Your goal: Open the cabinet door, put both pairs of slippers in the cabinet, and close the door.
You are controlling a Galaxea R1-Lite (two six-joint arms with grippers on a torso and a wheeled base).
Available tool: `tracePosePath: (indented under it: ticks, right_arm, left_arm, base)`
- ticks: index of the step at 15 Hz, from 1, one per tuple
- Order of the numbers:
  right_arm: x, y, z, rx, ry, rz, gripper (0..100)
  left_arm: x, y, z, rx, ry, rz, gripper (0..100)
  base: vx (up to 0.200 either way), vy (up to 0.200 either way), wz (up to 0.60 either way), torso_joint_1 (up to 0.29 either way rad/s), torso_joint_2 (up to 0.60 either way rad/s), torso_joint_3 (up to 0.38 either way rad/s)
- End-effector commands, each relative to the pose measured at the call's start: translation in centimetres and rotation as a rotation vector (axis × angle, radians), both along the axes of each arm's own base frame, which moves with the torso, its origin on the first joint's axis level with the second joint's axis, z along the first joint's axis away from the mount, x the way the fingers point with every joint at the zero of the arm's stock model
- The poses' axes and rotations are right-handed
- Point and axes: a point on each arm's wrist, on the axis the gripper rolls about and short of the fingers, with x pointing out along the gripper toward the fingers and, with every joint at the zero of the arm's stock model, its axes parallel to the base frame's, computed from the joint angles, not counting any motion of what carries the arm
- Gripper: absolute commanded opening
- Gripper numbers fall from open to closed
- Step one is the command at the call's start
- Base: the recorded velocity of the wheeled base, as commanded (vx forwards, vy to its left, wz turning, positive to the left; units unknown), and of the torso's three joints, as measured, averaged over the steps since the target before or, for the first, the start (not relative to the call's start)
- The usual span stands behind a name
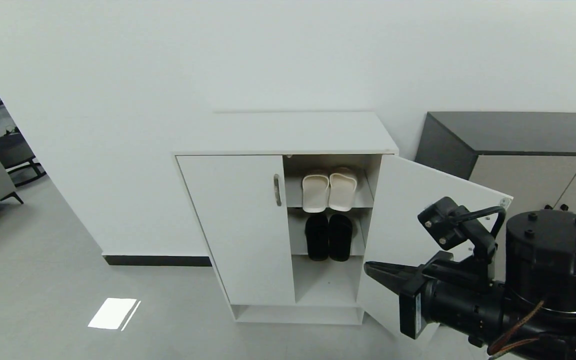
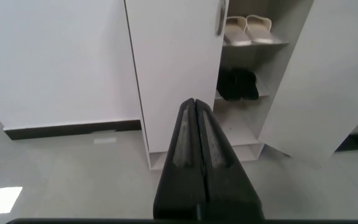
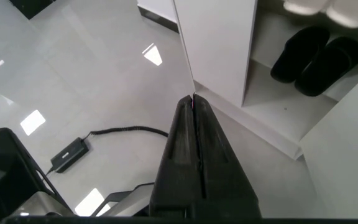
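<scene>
Right gripper (image 1: 368, 267): both fingers are pressed together along their whole length and hold nothing. It sits low in front of the open right door (image 1: 408, 210), with the tips directed toward the cabinet (image 1: 288, 132) and close to the door's lower inner face. Contact with the door cannot be determined. Left gripper (image 2: 194, 101): the fingers are likewise flush against each other with nothing between them. It is positioned above the floor (image 2: 61, 168), facing the closed left door (image 2: 173, 62) and well apart from it. The cabinet is white and stands against a white wall. The left door carries a metal handle (image 1: 277, 190) at its inner edge. The right door is swung outward, exposing the right-hand shelves. The white slippers (image 1: 329, 191) lie side by side on the upper shelf. The black slippers (image 1: 328, 236) lie side by side on the shelf directly beneath. A dark sideboard (image 1: 518, 132) stands to the right of the cabinet, beyond the open door. A black cable (image 3: 123, 132) with an adapter lies on the floor, apart from the cabinet base.
</scene>
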Motion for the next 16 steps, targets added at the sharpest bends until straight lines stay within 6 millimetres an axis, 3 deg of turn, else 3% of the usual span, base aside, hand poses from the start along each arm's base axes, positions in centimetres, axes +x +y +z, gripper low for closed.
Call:
tracePosePath:
  ticks: [1, 5, 7, 9, 16]
  right_arm:
    - [0.04, 0.06, -0.14, -0.004, 0.003, 0.0, 0]
    - [0.01, 0.02, -0.06, -0.002, 0.001, -0.001, 0]
    - [0.28, -0.14, -0.14, -0.003, 0.004, -0.011, 0]
    - [0.27, -0.16, -0.26, -0.008, 0.005, -0.012, 0]
    - [0.07, -0.32, -0.56, -0.024, 0.004, -0.004, 0]
  left_arm:
    - [0.0, 0.0, -0.01, 0.001, 0.001, 0.0, 0]
    - [0.0, 0.0, -0.01, 0.001, 0.001, 0.0, 0]
    - [0.0, 0.0, -0.01, -0.001, 0.001, 0.0, 0]
    - [0.0, 0.0, 0.0, -0.001, -0.001, 0.0, 0]
    - [0.0, 0.0, 0.0, -0.001, -0.001, 0.0, 0]
  base:
    - [0.0, 0.0, 0.0, 0.242, -0.53, -0.29]
    - [0.0, 0.0, 0.0, 0.259, -0.55, -0.288]
    - [0.0, 0.0, 0.6, 0.271, -0.58, -0.303]
    - [0.0, 0.0, -0.3, 0.229, -0.49, -0.259]
    - [0.0, 0.0, -0.09, -0.019, 0.05, 0.029]
